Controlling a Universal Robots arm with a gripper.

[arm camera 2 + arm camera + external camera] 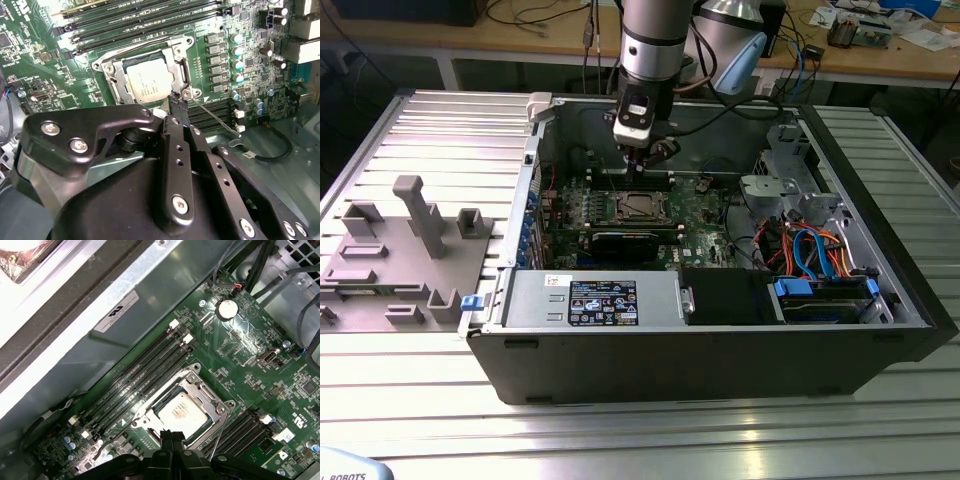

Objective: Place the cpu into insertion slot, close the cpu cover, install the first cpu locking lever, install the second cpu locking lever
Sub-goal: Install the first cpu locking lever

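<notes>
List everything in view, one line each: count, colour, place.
computer case: one, black, open, on the table
table: one, silvery ribbed metal, under the case
motherboard: one, green, inside the case
cpu: one, silvery-grey, in the socket
cpu cover: one, silvery frame, around the cpu
locking levers: two seen, thin silvery rods, beside the socket
memory slots: several, black, beside the socket
coin battery: one, silvery, on the motherboard
power supply: one, grey, inside the case, nearest the exterior camera
cables: several, blue and orange, exterior view's right of the case
fixture block: one, grey, on the table, exterior view's left
arm: one, silver and black, above the case
gripper: one, black, jaws together, at the socket's corner
</notes>
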